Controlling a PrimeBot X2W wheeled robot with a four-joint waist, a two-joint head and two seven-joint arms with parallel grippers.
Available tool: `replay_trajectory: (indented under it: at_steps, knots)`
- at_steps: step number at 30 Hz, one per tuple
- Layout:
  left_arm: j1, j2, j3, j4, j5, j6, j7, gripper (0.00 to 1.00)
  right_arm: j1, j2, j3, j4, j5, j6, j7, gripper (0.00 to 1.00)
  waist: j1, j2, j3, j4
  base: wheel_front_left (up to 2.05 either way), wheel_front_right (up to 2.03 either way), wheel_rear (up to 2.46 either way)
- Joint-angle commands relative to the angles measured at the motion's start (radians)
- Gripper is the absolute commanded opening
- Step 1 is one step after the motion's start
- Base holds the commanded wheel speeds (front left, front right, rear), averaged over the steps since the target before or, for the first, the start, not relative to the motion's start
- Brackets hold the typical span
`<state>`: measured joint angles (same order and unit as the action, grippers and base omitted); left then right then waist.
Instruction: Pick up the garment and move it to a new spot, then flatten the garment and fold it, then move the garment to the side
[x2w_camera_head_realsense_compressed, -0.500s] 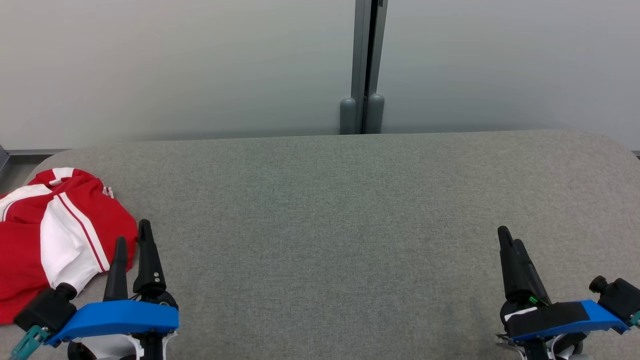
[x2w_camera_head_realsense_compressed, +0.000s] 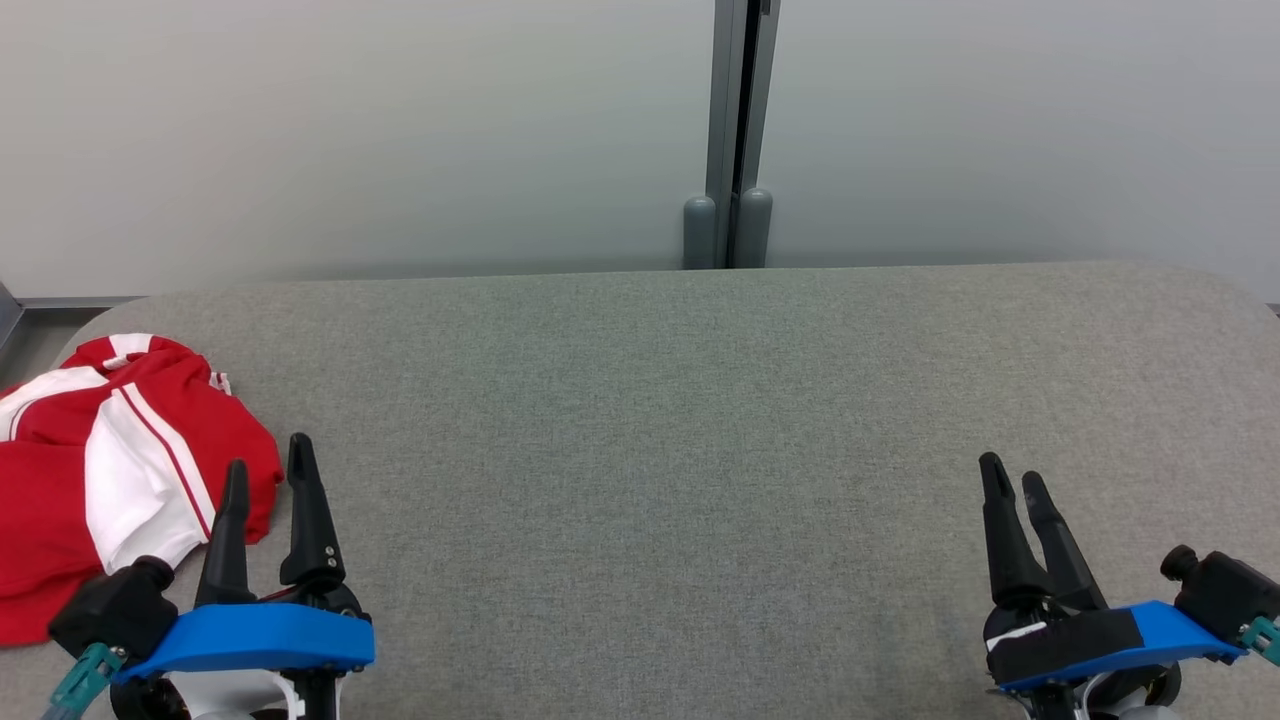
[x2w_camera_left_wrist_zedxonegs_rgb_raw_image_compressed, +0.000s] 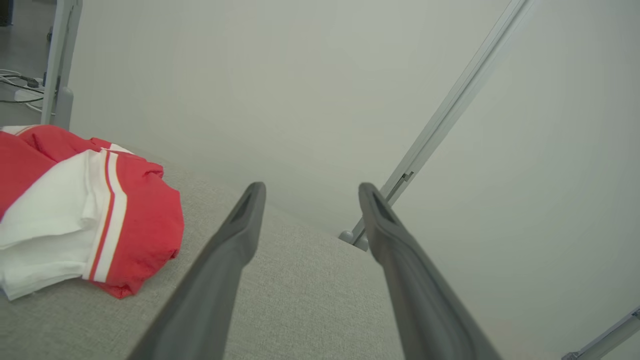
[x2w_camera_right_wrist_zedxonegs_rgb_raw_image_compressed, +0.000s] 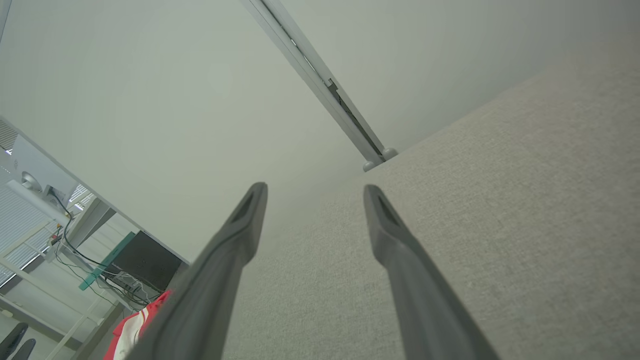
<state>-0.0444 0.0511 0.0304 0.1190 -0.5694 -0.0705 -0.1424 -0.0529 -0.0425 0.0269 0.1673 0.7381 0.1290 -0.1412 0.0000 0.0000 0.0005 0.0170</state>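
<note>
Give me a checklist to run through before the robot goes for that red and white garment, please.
1. The left tool open, nothing in it: ok.
2. The right tool open, nothing in it: ok.
3. The garment near a tool: ok, it lies just beside the left tool.
4. The garment wholly on the table: cannot tell, its left part runs out of the head view.
5. The garment flat: not ok, it is crumpled.
6. Room for a new spot: ok, a wide stretch of grey table lies between the tools.
</note>
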Motion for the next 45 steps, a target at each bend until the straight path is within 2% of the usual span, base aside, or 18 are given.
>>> replay_trajectory:
  at_steps: [1,12,19,45]
  knots:
    - [-0.010,0.006,0.000,-0.009,0.026,0.002,-0.007,1.00,0.002,-0.009,0.002,-0.011,-0.020,0.002,-0.008,1.00,0.0000,0.0000,0.000,0.000,0.00,0.00,0.00]
    - [-0.012,0.018,-0.017,0.023,0.156,0.023,-0.033,1.00,0.008,-0.011,0.013,-0.012,-0.128,0.002,-0.037,1.00,0.0000,0.0000,0.000,0.006,0.00,0.00,0.00]
    - [-0.018,0.023,-0.025,0.025,0.213,0.030,-0.013,1.00,0.009,-0.014,0.021,-0.003,-0.197,0.002,-0.052,1.00,0.0000,0.0000,0.000,0.011,0.00,0.00,0.00]
    - [0.036,0.040,-0.030,-0.106,0.382,0.084,0.129,1.00,0.006,-0.018,0.026,0.012,-0.423,0.003,-0.075,1.00,0.0000,0.0000,-0.002,0.028,0.00,0.00,0.00]
